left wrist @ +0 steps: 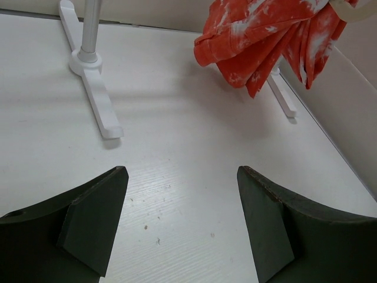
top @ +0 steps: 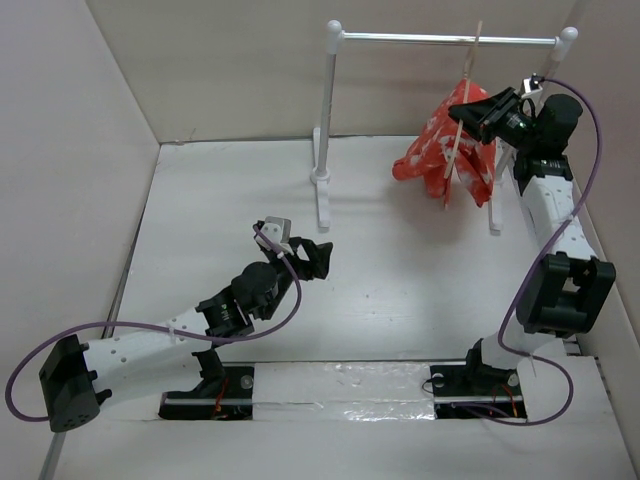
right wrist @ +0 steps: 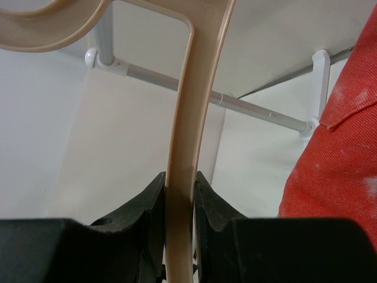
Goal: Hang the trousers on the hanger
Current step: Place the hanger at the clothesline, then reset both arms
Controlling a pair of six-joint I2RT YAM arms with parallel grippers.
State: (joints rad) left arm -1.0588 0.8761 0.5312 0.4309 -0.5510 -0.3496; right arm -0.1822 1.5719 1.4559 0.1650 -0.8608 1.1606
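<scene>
Your right gripper [right wrist: 179, 190] has its jaws pinched narrow on the hanger [right wrist: 189, 106], with the trousers [top: 445, 158] draped over it just below the rack rail [top: 430, 39]. Hold the hanger level so the cloth won't slide, and make sure the hook [right wrist: 56, 32] is seated before releasing. The left gripper [left wrist: 181, 180] has its jaws wide and empty.

you are looking at a robot lab cell, not a home: a bare white table [top: 400, 300] boxed in by plain panel walls [top: 60, 120], two arms [top: 150, 345] bolted at its near edge, loose purple cables [top: 601, 135], a small white rack [top: 330, 120].
</scene>
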